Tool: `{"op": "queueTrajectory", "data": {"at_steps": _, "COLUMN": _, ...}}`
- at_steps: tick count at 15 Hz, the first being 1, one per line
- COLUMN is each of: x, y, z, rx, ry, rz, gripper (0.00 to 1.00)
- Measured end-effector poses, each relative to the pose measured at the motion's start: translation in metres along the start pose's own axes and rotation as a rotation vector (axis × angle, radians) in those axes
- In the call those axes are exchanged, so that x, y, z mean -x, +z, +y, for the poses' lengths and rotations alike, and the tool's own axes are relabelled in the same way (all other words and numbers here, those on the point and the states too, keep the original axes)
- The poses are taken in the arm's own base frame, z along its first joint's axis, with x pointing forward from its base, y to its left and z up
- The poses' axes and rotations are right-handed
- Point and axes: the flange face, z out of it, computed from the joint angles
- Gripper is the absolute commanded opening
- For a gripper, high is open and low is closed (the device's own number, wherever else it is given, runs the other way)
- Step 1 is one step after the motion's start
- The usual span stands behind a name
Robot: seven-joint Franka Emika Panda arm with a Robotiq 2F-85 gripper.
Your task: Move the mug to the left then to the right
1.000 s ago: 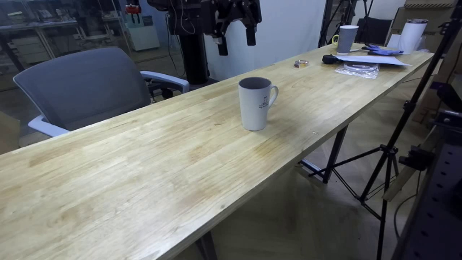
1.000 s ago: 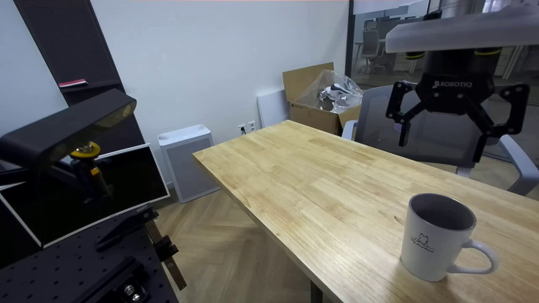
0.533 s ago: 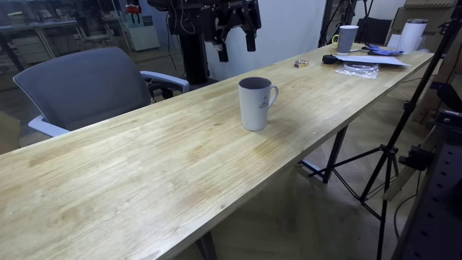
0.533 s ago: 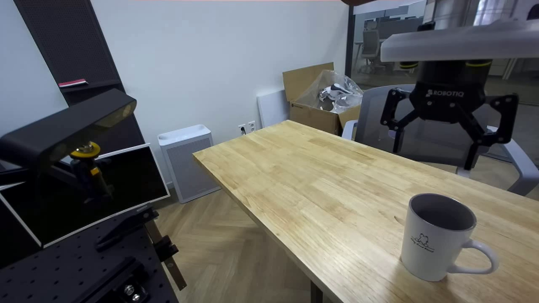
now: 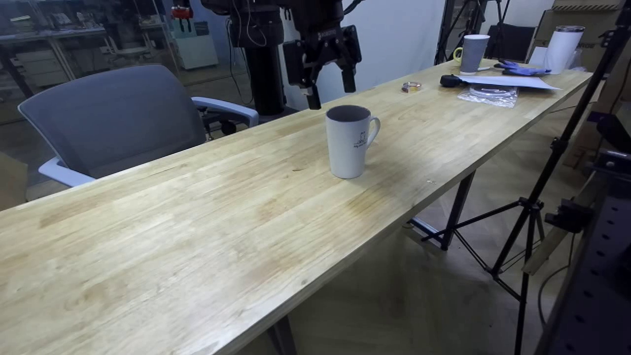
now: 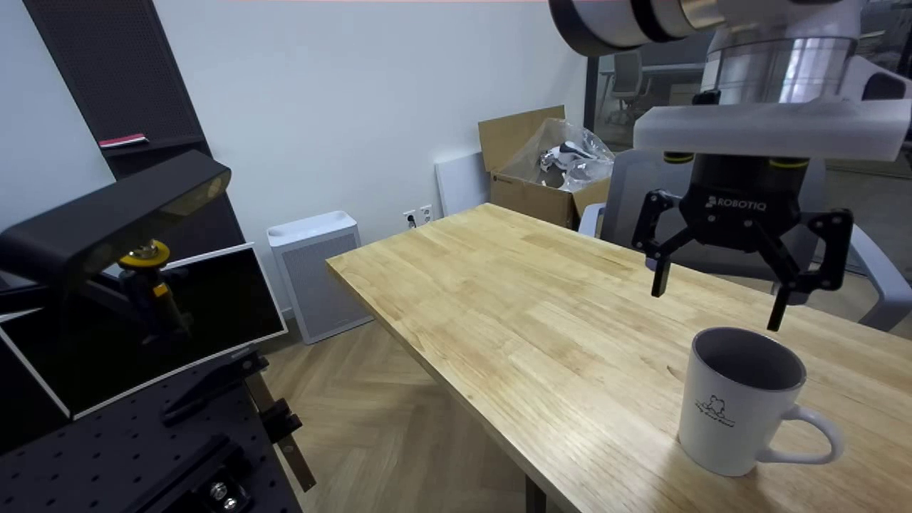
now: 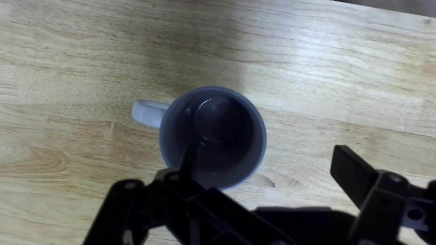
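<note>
Tabletop (image 6: 499, 285), pale wood, under upright mug (image 6: 734, 420); spread fingers (image 6: 779, 309) just beyond; chair (image 5: 118, 123) behind far edge, cardboard box (image 6: 529, 201) near wall (image 6: 356, 107).

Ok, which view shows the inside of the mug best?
The wrist view: it looks down into the mug to its bottom, though one of the fingers partly blocks the look in. Both exterior views look in at a slant and show only grey inner wall; the bottom is not visible there.
</note>
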Motion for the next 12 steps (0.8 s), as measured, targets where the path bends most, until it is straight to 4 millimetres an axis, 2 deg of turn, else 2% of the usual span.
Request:
{"op": "queueTrajectory", "data": {"at_steps": 6, "x": -0.001, "y": 0.021, "z": 0.003, "rx": 0.022, "ry": -0.005, "rz": -0.033, "gripper": 1.00}}
{"op": "queueTrajectory", "data": {"at_steps": 12, "x": -0.007, "y": 0.033, "z": 0.004, "rx": 0.043, "ry": 0.001, "rz": 0.008, "gripper": 1.00}}
